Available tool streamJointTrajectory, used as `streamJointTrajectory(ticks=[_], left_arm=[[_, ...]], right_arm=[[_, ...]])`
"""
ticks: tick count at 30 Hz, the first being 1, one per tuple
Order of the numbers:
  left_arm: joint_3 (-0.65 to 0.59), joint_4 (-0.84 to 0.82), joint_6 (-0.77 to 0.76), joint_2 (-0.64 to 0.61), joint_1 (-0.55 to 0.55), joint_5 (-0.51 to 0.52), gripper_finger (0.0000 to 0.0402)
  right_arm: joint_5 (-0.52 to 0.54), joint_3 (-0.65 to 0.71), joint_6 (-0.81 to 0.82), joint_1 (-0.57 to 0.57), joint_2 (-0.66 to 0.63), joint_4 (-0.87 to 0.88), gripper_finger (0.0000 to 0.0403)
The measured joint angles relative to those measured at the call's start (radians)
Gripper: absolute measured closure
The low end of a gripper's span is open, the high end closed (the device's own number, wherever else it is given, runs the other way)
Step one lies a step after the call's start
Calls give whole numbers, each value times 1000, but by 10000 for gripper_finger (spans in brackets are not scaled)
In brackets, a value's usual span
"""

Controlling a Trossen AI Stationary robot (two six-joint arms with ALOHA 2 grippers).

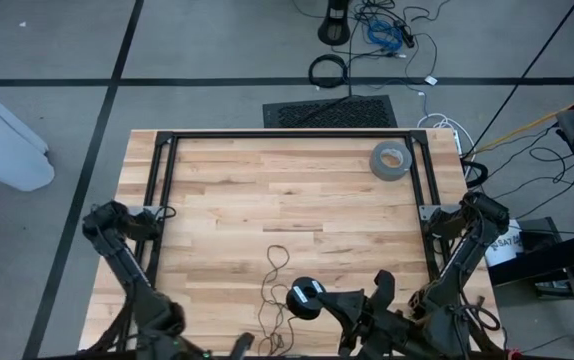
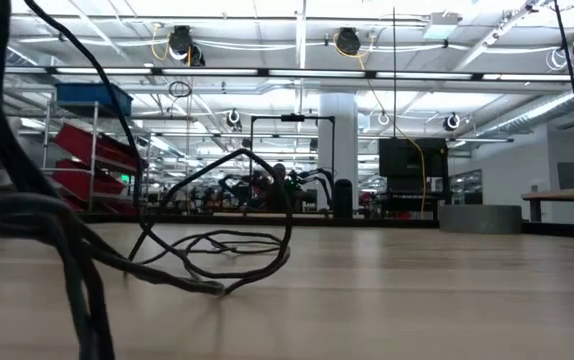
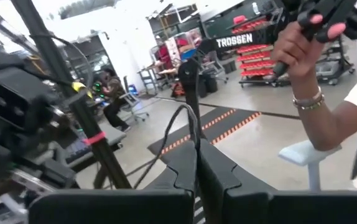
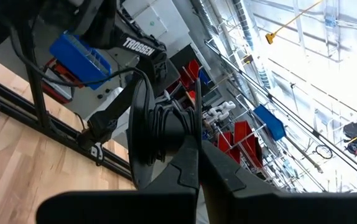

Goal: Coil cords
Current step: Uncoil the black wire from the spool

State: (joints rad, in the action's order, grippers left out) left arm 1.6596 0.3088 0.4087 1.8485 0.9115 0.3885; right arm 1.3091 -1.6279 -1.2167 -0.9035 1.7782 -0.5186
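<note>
The cords are one thin black wire. Part of it is wound on a small black spool near the table's near edge, and my right gripper (image 1: 329, 300) is shut on that spool. The remaining wire lies in loose loops (image 1: 273, 285) (image 2: 217, 248) on the wooden table (image 1: 267, 190), with strands (image 2: 62, 240) rising off it. My left gripper (image 1: 242, 345), at the near edge left of the spool, is shut on a strand (image 3: 188, 121). My left gripper pinches a single strand of the wire (image 3: 194, 138) between its two shut fingertips, pointing about level. The wire arches out beyond the tips and falls away slack. My right gripper pinches the spool's rim between its shut fingers, coming level from the table's right. The spool is held tilted, clear of the table.
A grey tape roll (image 1: 390, 160) lies at the far right of the table. A black frame (image 1: 287, 135) runs along the far edge and both sides. In the left wrist view, a person's hand (image 3: 303, 43) shows beyond the table, holding a dark handle.
</note>
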Motion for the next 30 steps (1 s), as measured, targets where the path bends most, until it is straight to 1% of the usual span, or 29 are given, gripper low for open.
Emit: streamJointTrajectory(ticks=[4,11,13,19,25,30], left_arm=[[0,9,-69,20,-40,-104,391],[0,101,-186,57,-89,-356,391],[0,120,-193,65,-94,-394,392],[0,93,-194,64,-109,-405,392],[0,39,-195,64,-124,-394,392],[0,6,-195,63,-135,-384,392]], right_arm=[[0,0,-8,0,0,0,403],[0,0,-28,1,0,0,403],[0,0,-39,6,0,0,403],[-1,0,-72,71,0,0,403],[-25,0,-147,187,-9,-11,403],[-29,0,-160,276,-59,-15,403]])
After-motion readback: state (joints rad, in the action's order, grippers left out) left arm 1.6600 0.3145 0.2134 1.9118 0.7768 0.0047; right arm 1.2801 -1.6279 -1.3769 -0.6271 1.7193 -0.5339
